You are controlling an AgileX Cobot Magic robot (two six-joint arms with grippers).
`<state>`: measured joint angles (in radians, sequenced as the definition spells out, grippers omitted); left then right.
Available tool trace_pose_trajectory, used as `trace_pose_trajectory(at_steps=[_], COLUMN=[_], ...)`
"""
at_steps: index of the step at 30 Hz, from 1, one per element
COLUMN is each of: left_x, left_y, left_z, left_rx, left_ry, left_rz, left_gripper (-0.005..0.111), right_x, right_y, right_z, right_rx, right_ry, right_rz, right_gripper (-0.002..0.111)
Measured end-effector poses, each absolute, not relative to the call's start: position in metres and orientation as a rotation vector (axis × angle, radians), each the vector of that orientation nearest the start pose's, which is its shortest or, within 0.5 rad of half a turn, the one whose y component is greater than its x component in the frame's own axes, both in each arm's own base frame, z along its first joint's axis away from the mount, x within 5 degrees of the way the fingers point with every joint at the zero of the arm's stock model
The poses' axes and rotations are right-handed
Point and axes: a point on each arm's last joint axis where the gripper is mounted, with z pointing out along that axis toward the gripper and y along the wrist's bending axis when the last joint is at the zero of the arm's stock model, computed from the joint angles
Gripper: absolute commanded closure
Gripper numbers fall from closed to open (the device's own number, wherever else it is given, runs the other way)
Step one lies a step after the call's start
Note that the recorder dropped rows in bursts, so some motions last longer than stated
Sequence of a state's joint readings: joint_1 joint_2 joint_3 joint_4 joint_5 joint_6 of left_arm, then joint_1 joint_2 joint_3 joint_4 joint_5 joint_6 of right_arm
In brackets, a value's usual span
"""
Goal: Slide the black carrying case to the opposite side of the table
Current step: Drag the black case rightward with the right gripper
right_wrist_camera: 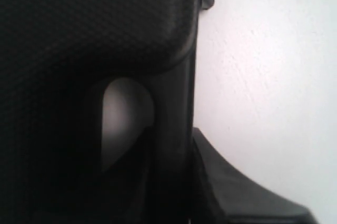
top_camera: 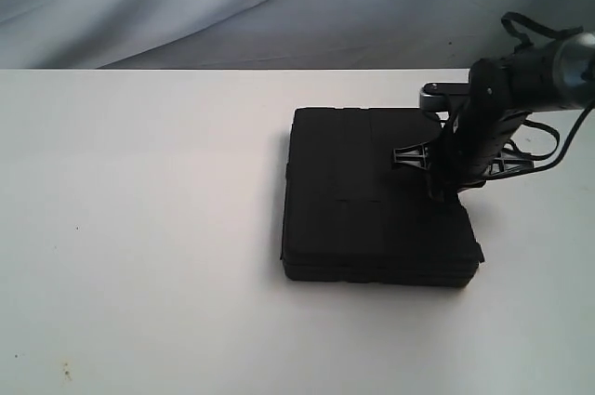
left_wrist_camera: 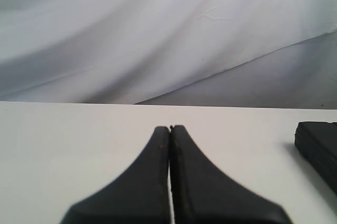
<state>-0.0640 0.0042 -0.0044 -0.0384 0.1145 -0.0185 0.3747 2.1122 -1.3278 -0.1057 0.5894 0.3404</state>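
right claw (top_camera: 446,190) clamped on case (top_camera: 363,200) handle (right_wrist_camera: 174,103) at right edge; left claw (left_wrist_camera: 170,129) closed, empty.

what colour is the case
The case is matte black, clearest in the exterior view.

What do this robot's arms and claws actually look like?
The left gripper has two matte black fingers, broad at the base and tapering to slim tips. The right gripper is black too, with open lattice bracing, on a grey tubular right arm draped with looping black cables.
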Motion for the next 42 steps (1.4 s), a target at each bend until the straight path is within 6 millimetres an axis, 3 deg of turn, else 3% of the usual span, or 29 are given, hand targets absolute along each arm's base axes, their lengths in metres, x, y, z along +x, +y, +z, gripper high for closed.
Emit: trace_pose_trajectory(at_steps=[23,42], left_x=[0.056,0.056], left_y=[-0.004,-0.004], left_z=[0.204,0.204], left_rx=[0.011,0.011], left_ry=[1.599,1.599], left_rz=[-0.096,-0.096], left_gripper=[0.107,0.107], right_x=[0.397,0.399], right_y=[0.095,0.082], right_z=[0.115,0.115], right_rx=[-0.202,-0.164], right_ry=[2.865,2.873], right_rz=[-0.048,-0.058], right_gripper=[0.108,0.108])
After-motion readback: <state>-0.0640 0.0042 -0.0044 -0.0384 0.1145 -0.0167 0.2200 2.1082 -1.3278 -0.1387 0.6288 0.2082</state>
